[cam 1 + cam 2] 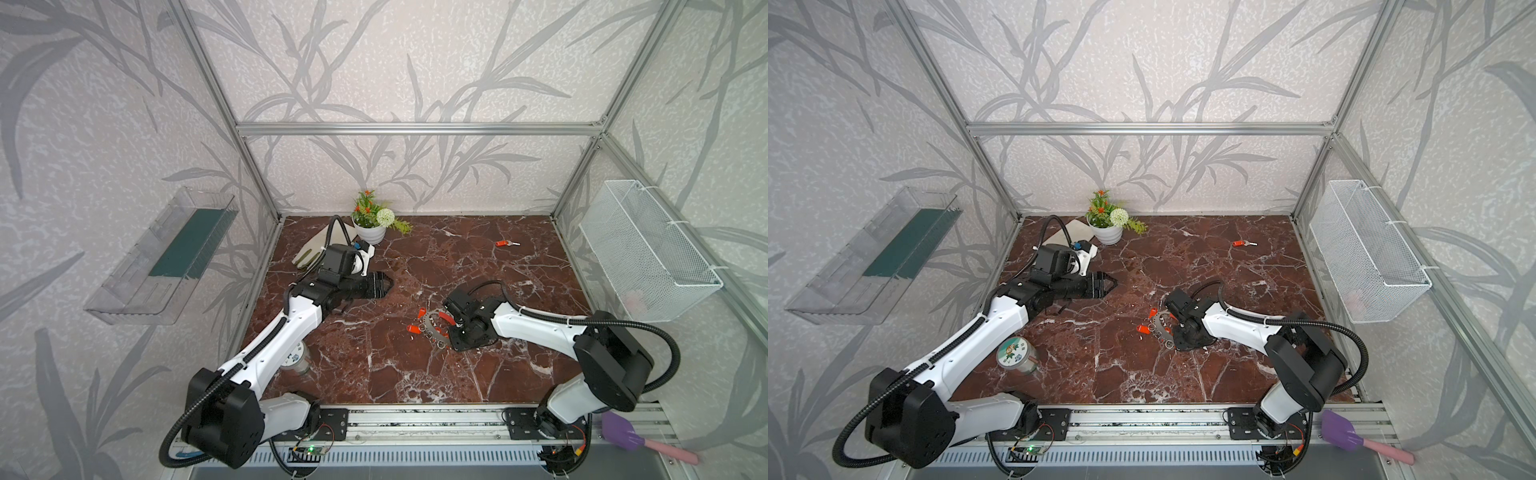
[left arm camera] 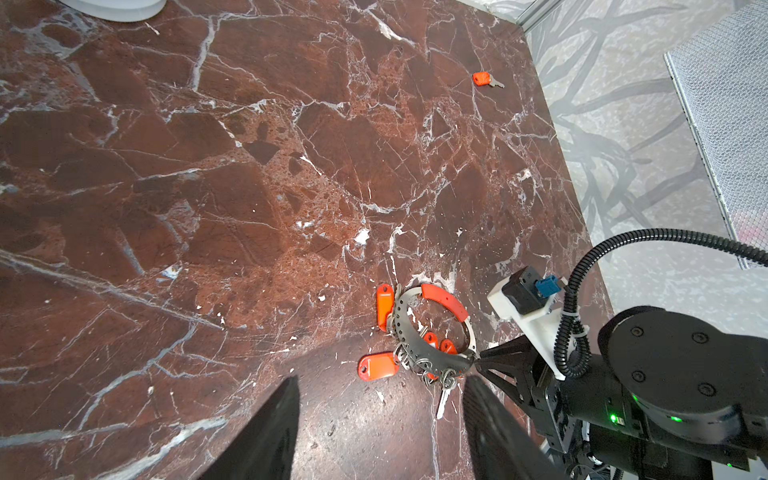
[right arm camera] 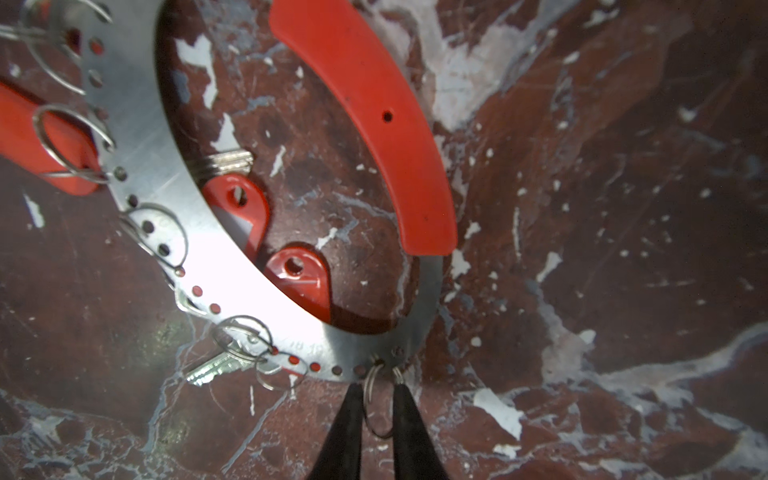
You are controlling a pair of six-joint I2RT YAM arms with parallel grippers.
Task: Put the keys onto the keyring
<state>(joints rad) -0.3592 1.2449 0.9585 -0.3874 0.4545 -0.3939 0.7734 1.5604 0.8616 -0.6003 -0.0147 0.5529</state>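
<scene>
My right gripper [image 3: 378, 388] is low at the near-right edge of the keyring [image 1: 436, 329], which lies flat on the marble table [image 1: 374, 374] a little right of centre. Its red sleeve [image 3: 374, 124] curves along the hoop's far-right side. My two fingertips are drawn close on either side of a small split ring [image 3: 376, 409] hanging from the hoop's rim. I cannot tell whether they are biting on it or only flanking it. My left gripper [image 1: 390, 286] hangs above the table, left of the keyring and farther back, spread and empty. As I judge it, much of the job is done: several keys [image 2: 376, 365] with orange tags already sit on small rings through the hoop's holes, some fanned outside it and two tags tucked inside. At least one loose key [image 1: 505, 243] lies alone at the far right, well apart from the hoop, so it has to be fetched and threaded on.
</scene>
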